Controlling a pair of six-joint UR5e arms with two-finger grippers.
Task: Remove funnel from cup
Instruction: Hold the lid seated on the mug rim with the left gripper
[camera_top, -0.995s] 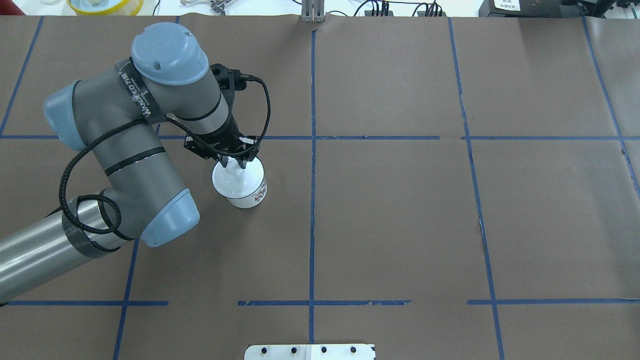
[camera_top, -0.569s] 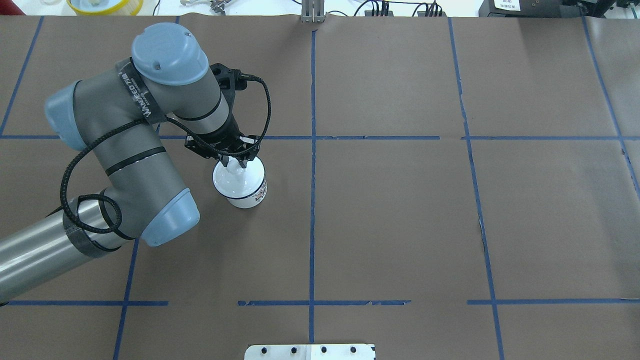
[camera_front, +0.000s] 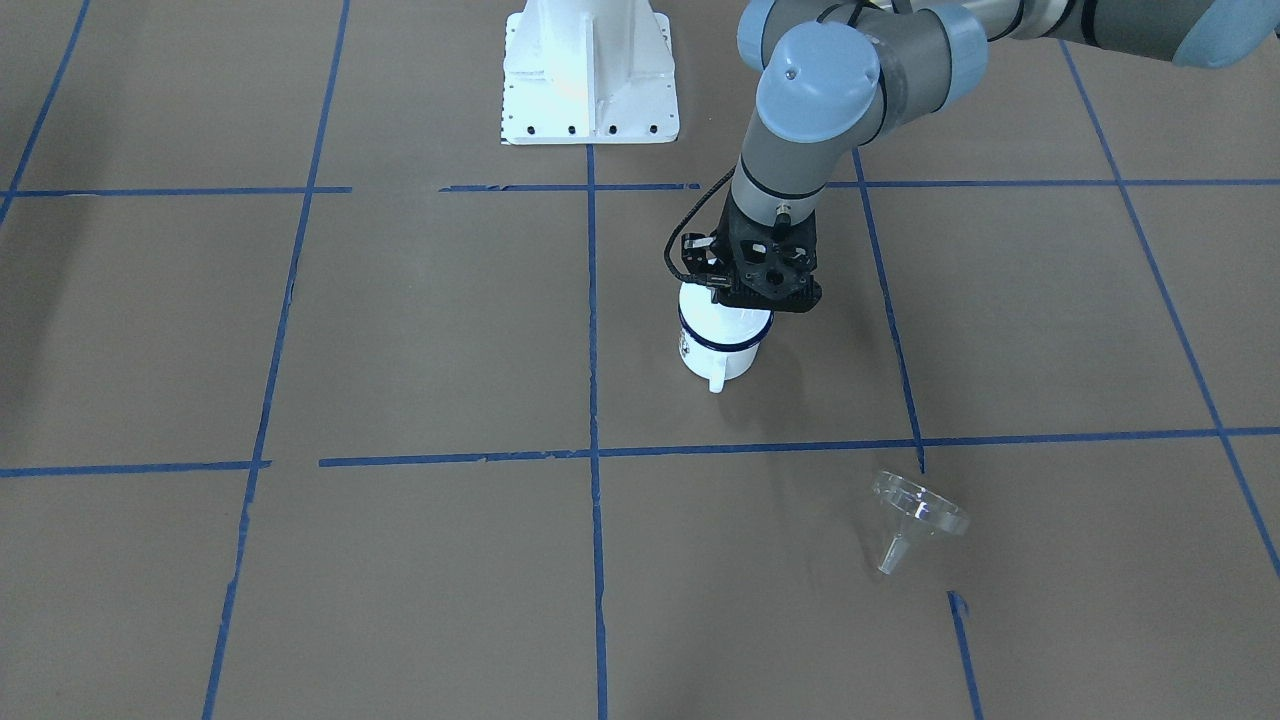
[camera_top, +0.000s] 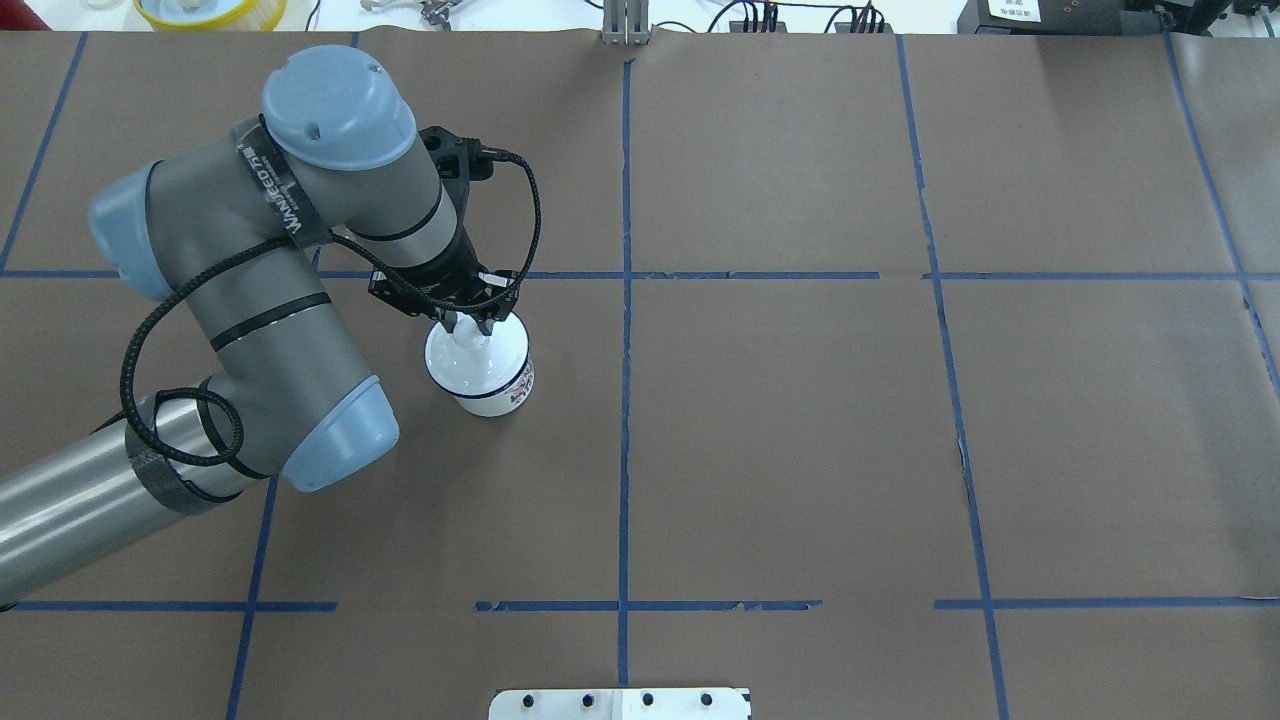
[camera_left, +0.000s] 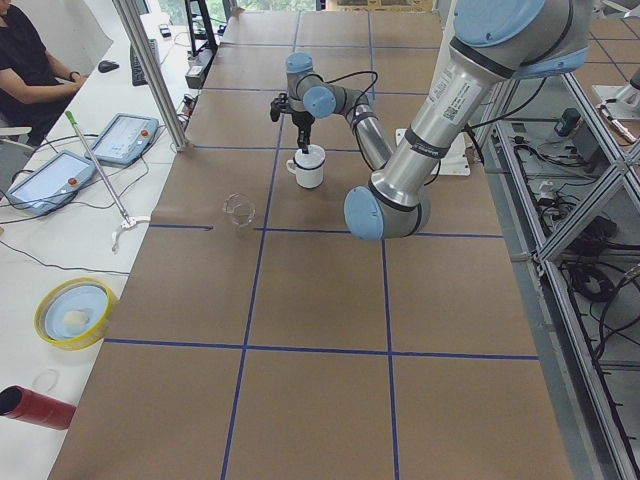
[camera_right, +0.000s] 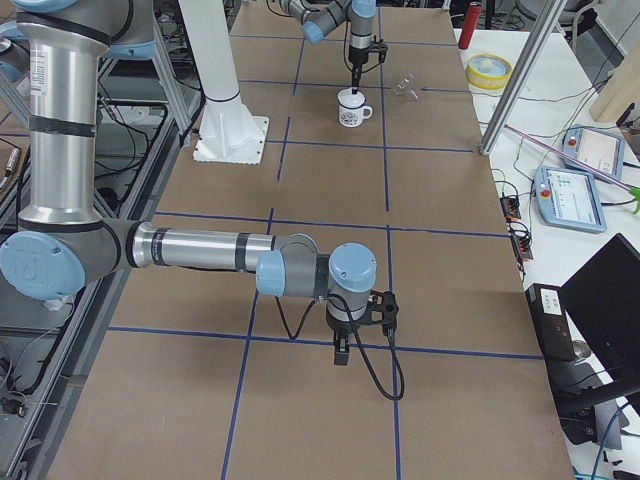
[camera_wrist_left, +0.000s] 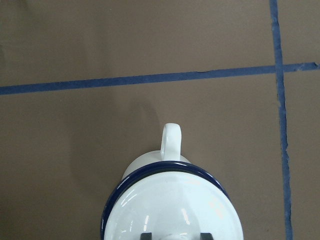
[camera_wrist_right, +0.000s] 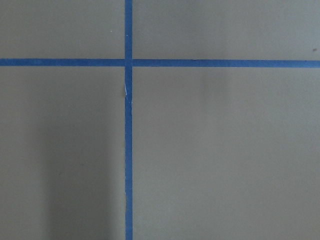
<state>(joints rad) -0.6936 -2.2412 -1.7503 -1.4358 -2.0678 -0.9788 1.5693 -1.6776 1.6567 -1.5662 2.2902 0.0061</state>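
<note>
Left gripper (camera_top: 467, 328) at cup (camera_top: 490, 385) mouth, cannot tell if clamped; funnel (camera_front: 918, 505) lies well apart, far-left, spout pointing far.

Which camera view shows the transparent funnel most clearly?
Exterior front-facing: the funnel lies tilted on the table, bowl and spout distinct. Both side views show it tiny. Overhead and wrist views miss it.

We see a table (camera_top: 800, 450) covered in brown paper, gridded with blue tape (camera_top: 625, 450). In the exterior left view, a white desk (camera_left: 70, 240) runs along nine o'clock, carrying two tablets (camera_left: 125, 138) and a yellow bowl (camera_left: 75, 312) at eight.
</note>
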